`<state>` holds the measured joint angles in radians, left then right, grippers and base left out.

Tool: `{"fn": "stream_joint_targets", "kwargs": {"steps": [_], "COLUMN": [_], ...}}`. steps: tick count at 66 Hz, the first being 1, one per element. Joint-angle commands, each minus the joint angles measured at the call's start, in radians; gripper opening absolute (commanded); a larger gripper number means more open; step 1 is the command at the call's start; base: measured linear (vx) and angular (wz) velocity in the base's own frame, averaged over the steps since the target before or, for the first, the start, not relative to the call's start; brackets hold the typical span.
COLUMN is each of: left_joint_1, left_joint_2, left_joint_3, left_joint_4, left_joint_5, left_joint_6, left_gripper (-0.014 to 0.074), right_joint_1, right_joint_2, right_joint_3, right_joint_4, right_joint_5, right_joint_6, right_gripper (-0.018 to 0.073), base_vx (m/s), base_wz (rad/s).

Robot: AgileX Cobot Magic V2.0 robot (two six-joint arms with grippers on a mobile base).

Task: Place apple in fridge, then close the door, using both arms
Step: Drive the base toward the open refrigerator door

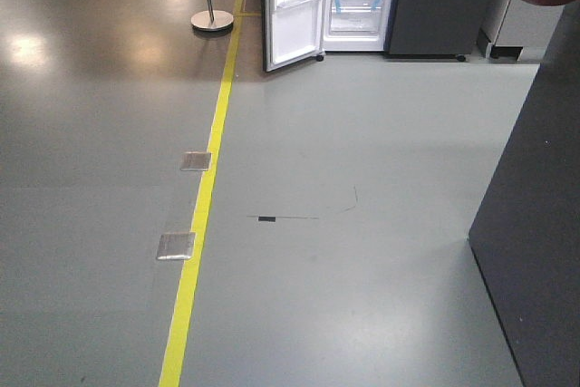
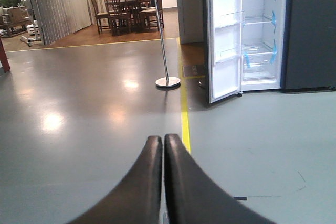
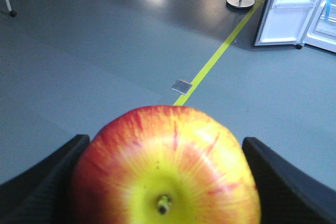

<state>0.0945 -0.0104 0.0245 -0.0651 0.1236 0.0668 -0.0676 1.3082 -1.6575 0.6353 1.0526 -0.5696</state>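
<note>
The apple (image 3: 165,166) is cut off below its stem by the bottom edge of the right wrist view. In the front view the fridge (image 1: 358,15) and its door (image 1: 294,6) are cropped at the top (only the lower part is seen), as is the pole of a floor stand (image 1: 211,19).

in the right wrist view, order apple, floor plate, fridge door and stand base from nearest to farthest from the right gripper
1. apple, held in the right gripper
2. floor plate, ahead, beside the yellow line
3. door, far upper right
4. stand base, slightly beyond, at top
</note>
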Motion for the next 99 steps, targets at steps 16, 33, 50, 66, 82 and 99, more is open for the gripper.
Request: {"fn": "stream_joint_targets", "kwargs": {"steps": [16,33,50,66,82,99], "left_joint_1": [-0.007,-0.007,-0.007,-0.007,-0.007,-0.007], "left_joint_2": [-0.016,-0.016,-0.016,-0.016,-0.016,-0.016], "left_joint_3": [-0.023,-0.023,-0.023,-0.023,-0.023,-0.023], "left_joint_4": [-0.006,-0.006,-0.006,-0.006,-0.006,-0.006], "left_joint_5": [-0.072,-0.072,-0.072,-0.072,-0.072,-0.072], "left_joint_6": [-0.005,-0.005,-0.005,-0.005,-0.005,-0.005], "left_gripper": [-0.0007,-0.0007,-0.0007,-0.0007,-0.0007,-0.0007], "right_joint_1": [-0.003,-0.003,-0.003,-0.003,-0.003,-0.003], "right_joint_2": [-0.026,-0.026,-0.026,-0.026,-0.026,-0.026], "right_joint_3": [-0.033,-0.033,-0.033,-0.033,-0.033,-0.033], "right_joint_4": [0.042,0.042,0.042,0.042,0.042,0.042], "right_joint_5": [-0.061,-0.061,-0.061,-0.061,-0.061,-0.061], "right_joint_6": [-0.008,-0.008,-0.008,-0.008,-0.008,-0.008], "right_gripper": [0.0115,0.0115,0.0115,0.0115,0.0115,0.0115], "base_vx": [0.28,0.28,0.29,0.29,0.28,0.29], "base_wz": [-0.01,0.01,0.04,0.04,0.01,-0.05]}}
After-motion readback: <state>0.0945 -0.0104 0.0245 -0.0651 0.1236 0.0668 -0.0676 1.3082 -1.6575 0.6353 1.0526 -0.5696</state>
